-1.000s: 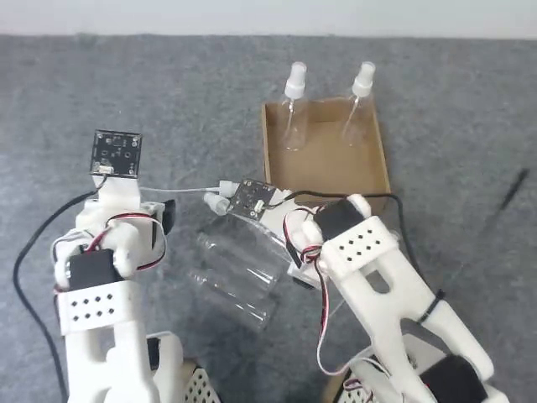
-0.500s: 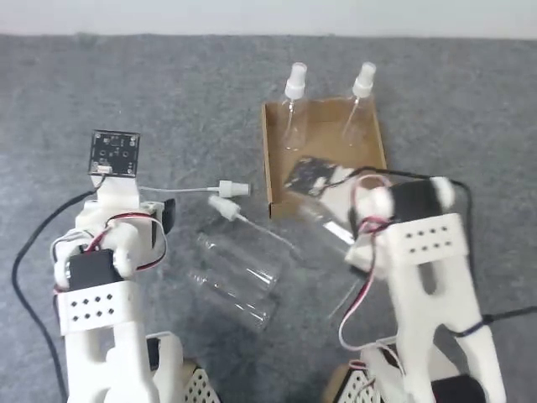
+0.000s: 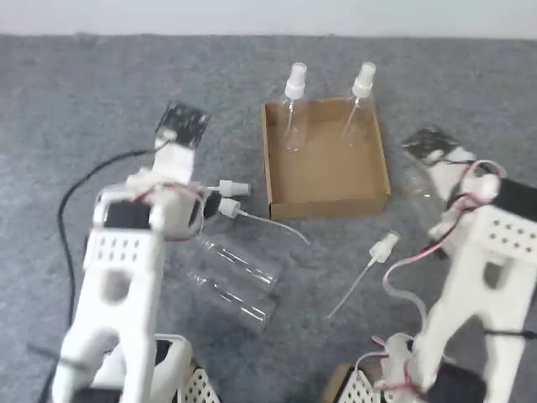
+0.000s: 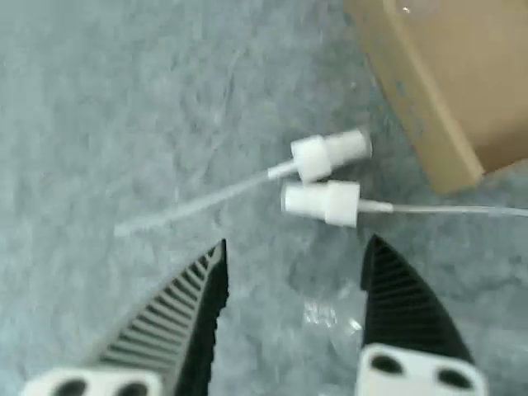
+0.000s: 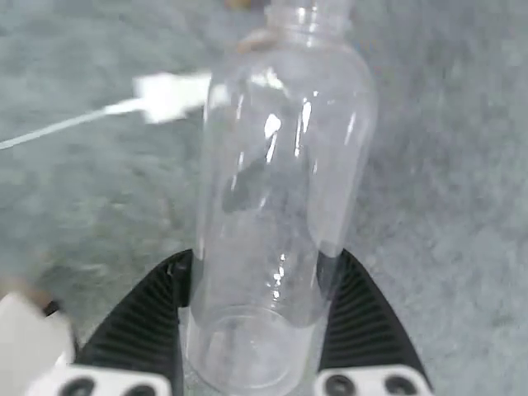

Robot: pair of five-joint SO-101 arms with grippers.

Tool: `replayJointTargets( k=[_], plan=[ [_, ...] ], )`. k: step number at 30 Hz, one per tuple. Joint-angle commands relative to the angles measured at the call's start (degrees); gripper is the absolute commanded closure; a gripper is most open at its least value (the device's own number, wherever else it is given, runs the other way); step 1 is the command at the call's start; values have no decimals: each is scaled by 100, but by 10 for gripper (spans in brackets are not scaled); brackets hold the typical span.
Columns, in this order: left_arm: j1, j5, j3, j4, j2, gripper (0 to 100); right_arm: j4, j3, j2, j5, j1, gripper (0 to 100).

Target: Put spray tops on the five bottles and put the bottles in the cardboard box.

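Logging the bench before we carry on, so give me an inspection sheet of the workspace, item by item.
Surface: grey carpet, flat.
Job's things: cardboard box holding two capped bottles; two uncapped bottles lying on the carpet; three loose spray tops nearby.
Clutter: nothing seen.
Grippers: left gripper open above two spray tops; right gripper shut on a clear bottle without top.
Cables: black cable by the left arm; red wires on the right arm.
Surroundings: pale wall behind.
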Motion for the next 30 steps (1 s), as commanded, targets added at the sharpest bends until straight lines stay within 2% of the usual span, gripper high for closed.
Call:
replayJointTargets(
  k=[1,6,11,17,21,30],
  plan=[
    [53,-888,-1279,18,1310,761,-620,-352,927,79,646,980],
    [97,-1565,-2519,18,3059,761,-1253,-343,1842,70,1226,980],
    [246,-1969,-3292,18,4202,761,-1429,-316,1982,97,1367,980],
    [651,-1969,-3609,-18,4730,761,-1429,-316,2018,79,1367,979],
    [668,-1969,-3723,-105,4967,762,-1429,-308,2026,79,1367,979],
    [484,-1943,-3749,-510,5495,861,-1411,-299,2026,79,1367,979]
  ],
)
